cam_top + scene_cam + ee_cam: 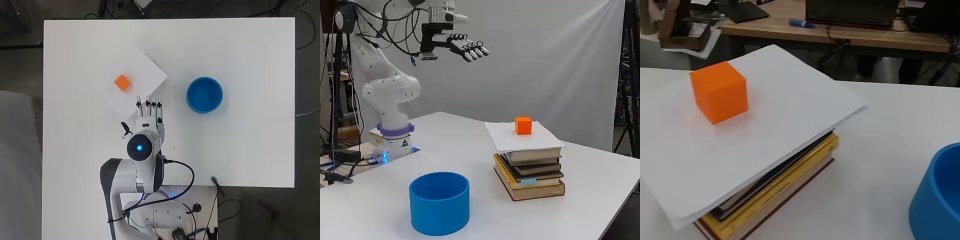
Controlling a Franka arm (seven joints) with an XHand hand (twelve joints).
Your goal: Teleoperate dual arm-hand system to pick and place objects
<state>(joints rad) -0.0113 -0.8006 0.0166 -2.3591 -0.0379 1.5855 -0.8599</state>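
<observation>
Hand: hovered high, fingers straight, empty.
Orange cube: sat raised on a paper-topped book stack, probably for pickup.

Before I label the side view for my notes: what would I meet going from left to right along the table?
Arm base → blue bowl → stack of books, topped by a white sheet carrying the orange cube.
</observation>
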